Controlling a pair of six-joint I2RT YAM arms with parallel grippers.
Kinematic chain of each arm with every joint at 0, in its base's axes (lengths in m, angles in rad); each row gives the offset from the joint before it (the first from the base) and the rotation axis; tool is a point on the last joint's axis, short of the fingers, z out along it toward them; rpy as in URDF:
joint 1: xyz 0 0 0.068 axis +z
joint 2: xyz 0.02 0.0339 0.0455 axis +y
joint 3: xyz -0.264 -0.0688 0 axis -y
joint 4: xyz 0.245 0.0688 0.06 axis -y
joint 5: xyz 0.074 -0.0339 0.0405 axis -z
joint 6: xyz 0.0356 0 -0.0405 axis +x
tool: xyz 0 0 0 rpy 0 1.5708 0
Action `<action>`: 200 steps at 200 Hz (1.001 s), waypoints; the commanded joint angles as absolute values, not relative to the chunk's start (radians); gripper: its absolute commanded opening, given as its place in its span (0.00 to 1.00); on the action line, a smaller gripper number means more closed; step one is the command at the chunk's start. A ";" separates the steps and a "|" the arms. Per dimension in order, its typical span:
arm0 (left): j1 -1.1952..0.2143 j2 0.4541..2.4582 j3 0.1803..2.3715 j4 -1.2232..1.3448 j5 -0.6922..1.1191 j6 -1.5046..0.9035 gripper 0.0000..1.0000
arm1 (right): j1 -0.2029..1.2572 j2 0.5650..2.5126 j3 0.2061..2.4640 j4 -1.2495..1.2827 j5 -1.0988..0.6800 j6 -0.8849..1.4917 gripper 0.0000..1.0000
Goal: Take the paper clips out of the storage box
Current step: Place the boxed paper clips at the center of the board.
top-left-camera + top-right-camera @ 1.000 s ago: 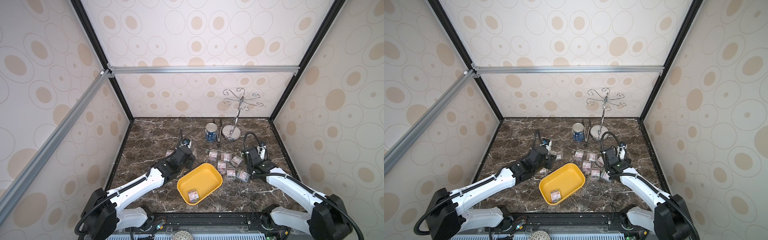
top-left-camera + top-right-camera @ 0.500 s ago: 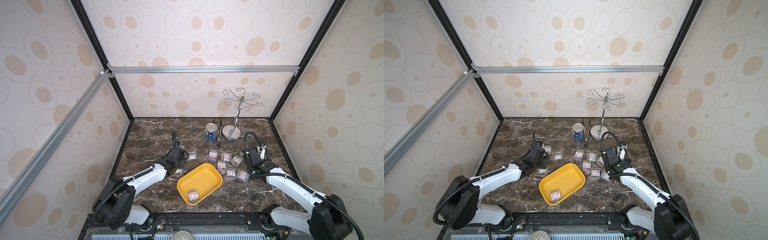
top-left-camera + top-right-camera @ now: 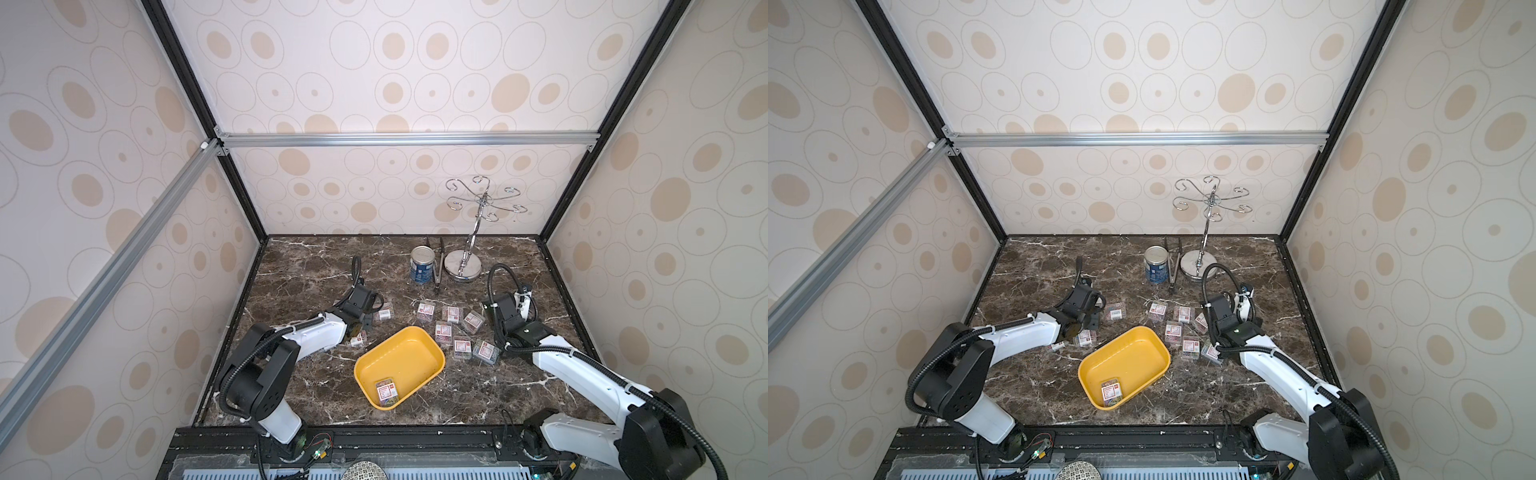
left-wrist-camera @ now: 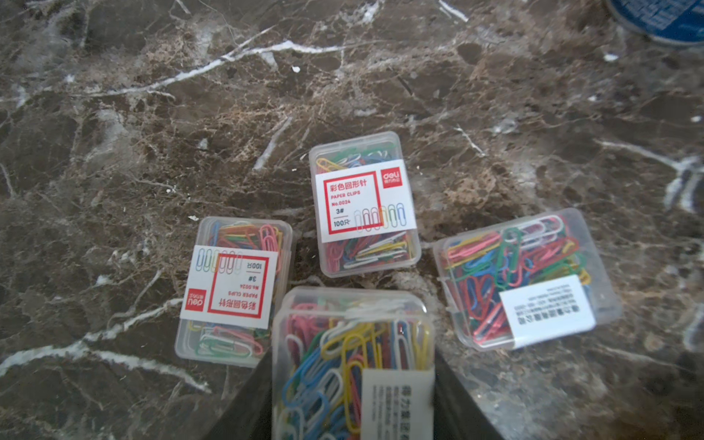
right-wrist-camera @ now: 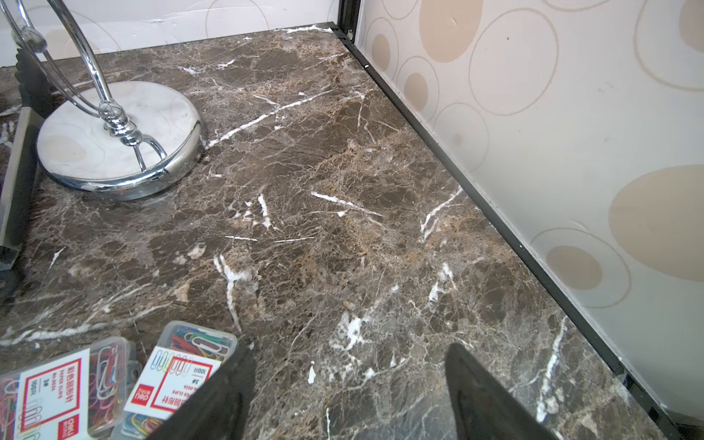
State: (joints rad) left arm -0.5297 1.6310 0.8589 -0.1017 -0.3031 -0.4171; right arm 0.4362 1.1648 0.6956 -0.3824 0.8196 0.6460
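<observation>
Left of the yellow storage box, over the marble tabletop, a paper-clip case is being clamped by the left gripper, just beside three cases lying there. This is best done by it being lowered flat into the free gap, then let go, neighbours not being nudged. The right gripper is being held spread, empty. A last case is lying in the box. The held case's near end is being cut off; table contact cannot be told.

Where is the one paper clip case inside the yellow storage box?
In both top views the case lies alone in the near corner of the storage box, the corner closest to the camera.
</observation>
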 commanded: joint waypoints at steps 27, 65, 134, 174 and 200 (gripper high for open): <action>-0.478 1.699 0.933 -0.077 -0.318 -0.384 0.47 | 0.433 1.147 0.686 -0.402 0.828 0.657 0.80; -0.460 1.743 0.943 -0.064 -0.274 -0.384 0.48 | 0.434 1.153 0.687 -0.395 0.829 0.652 0.80; -0.457 1.749 0.936 -0.070 -0.238 -0.411 0.62 | 0.433 1.145 0.683 -0.396 0.828 0.655 0.80; -0.456 1.693 0.910 -0.071 -0.241 -0.421 0.76 | 0.433 1.154 0.692 -0.409 0.826 0.658 0.79; -0.456 1.681 0.917 -0.070 -0.207 -0.419 0.78 | 0.433 1.141 0.682 -0.399 0.826 0.657 0.79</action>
